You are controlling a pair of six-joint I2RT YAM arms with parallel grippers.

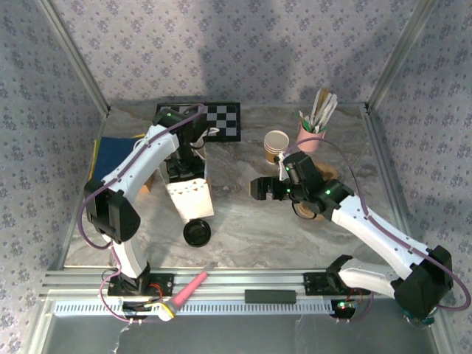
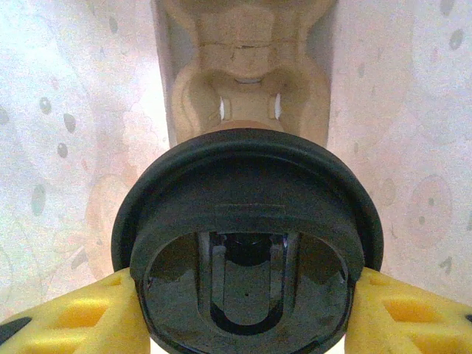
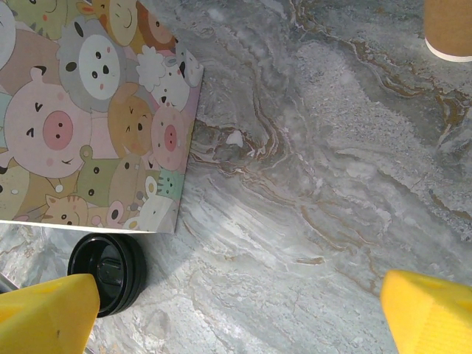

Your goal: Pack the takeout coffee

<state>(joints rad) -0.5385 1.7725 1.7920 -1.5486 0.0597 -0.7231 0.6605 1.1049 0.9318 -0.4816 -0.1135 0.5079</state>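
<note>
My left gripper [image 1: 181, 169] reaches into the mouth of a white paper bag [image 1: 190, 198] printed with cartoon animals [image 3: 96, 110]. Inside the bag, its yellow fingers [image 2: 81, 313] press on both sides of a round black lid [image 2: 247, 221] with a U-shaped recess. Beyond the lid lies a tan pulp cup carrier [image 2: 247, 66]. The takeout coffee cup is hidden; whether it sits under this lid I cannot tell. My right gripper [image 1: 259, 189] [image 3: 240, 317] hangs open over bare marble, right of the bag.
A second black lid [image 1: 198, 233] [image 3: 109, 273] lies on the table by the bag's near end. A stack of brown cups [image 1: 276, 145] [image 3: 450, 28] and a pink holder of stirrers [image 1: 313, 133] stand at the back right. A checkerboard [image 1: 217, 118] lies at the back.
</note>
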